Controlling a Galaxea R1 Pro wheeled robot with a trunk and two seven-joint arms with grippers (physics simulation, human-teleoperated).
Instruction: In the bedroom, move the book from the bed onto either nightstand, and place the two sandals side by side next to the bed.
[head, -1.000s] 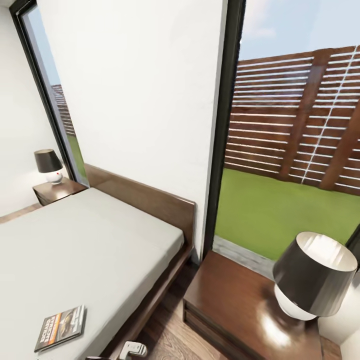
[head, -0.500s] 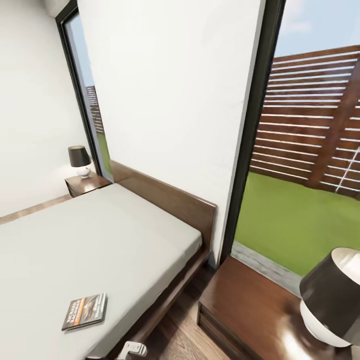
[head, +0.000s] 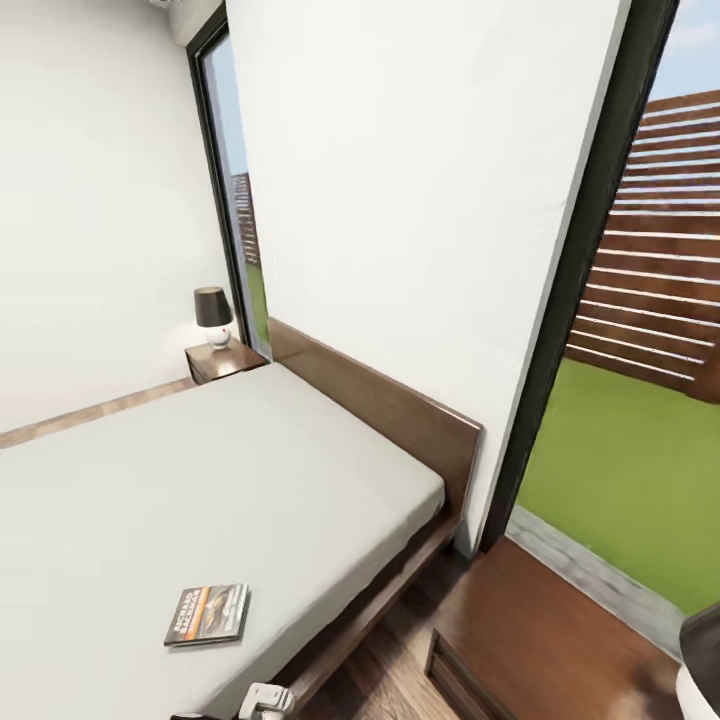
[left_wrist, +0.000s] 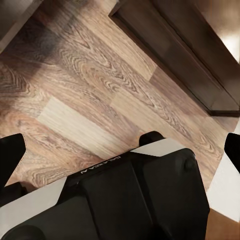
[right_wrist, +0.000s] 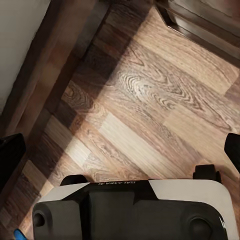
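White bedroom walls and tall dark-framed windows (head: 590, 270) back a large low bed (head: 200, 500) with a dark brown wooden frame and pale grey mattress. Near the mattress's near right edge lies the small thin paperback book (head: 207, 614), its cover lettering too small to read. A far dark brown nightstand (head: 225, 360) carries a small black-shaded lamp (head: 212, 316); the near right nightstand (head: 560, 650) is cut off, with only a sliver of another lamp (head: 700, 660). Both wrist views look onto light wood plank floor (left_wrist: 95, 95). The left end effector (left_wrist: 120, 150) and right end effector (right_wrist: 120, 150) each show dark fingertips spread wide at the frame edges, holding nothing. A speck of bright blue (right_wrist: 19, 234) is too small to identify.
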